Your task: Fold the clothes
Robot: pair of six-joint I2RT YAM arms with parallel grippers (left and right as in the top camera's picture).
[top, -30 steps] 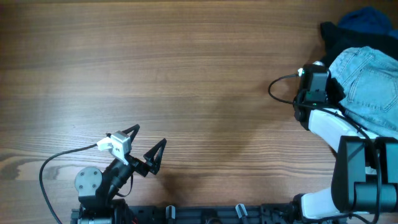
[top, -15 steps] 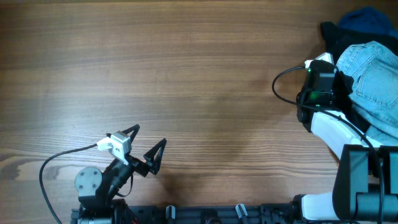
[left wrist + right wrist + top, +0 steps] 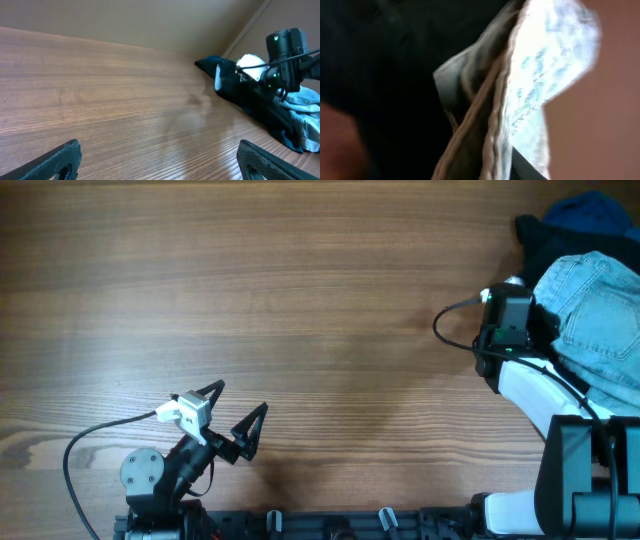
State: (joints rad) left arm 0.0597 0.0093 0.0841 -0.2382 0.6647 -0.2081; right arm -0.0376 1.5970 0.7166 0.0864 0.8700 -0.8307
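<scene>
- Two garments sit heaped at the right edge of the table [image 3: 300,280]: the clothes [image 3: 600,310], pale-blue denim with a stitched pocket showing, lie on top of a black garment [image 3: 533,240].
- My right gripper [image 3: 512,320] is at the denim's left edge, over the black cloth. Its wrist view is filled by a blurred, layered denim edge next to black fabric. Its jaws are partly open, and I cannot tell whether they hold anything.
- My left gripper [image 3: 241,397] hovers near the front left with its jaws wide apart and empty, well apart from the denim.
</scene>
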